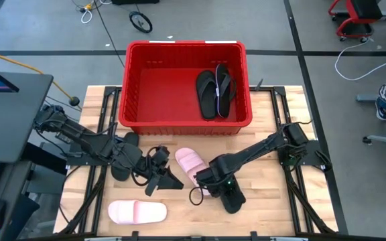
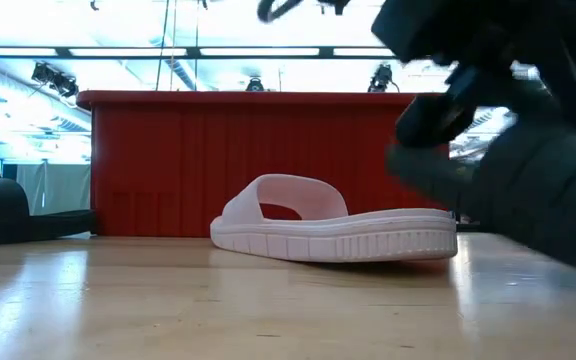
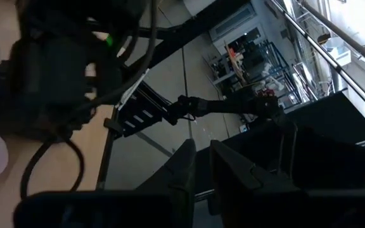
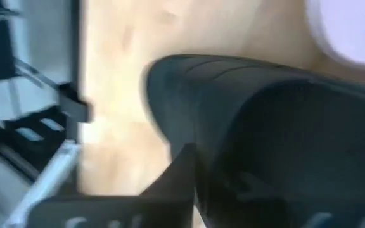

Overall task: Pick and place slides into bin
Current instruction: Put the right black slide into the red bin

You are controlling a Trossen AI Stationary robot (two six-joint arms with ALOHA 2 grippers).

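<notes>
The red bin (image 1: 146, 94) stands at the far middle of the wooden tabletop (image 1: 273, 207), its long axis running left to right. Inside it, against the right wall, lie two black thong-strap flip-flops (image 1: 214, 92) side by side, long axes running near to far. On the tabletop, one pale pink slide (image 1: 137, 212) lies at the near left, long axis left to right. A second pink slide (image 1: 191, 165) lies near the middle, just in front of the bin, long axis angled from far-left to near-right; its near end is hidden under the right arm. A black slide (image 1: 123, 155) lies left of centre, partly covered by the left arm, long axis roughly near to far. A further black slide (image 1: 230, 197) is at the right pincer (image 1: 221, 191), near the middle; the right wrist view shows one dark finger pressed against this slide's black band, and the pincer is clenched on it. The left pincer (image 1: 163, 179) sits high over the tabletop between the two pink slides, fingers nearly together with only a thin gap, grasping nothing. No legible brand or writing is visible on any item.
</notes>
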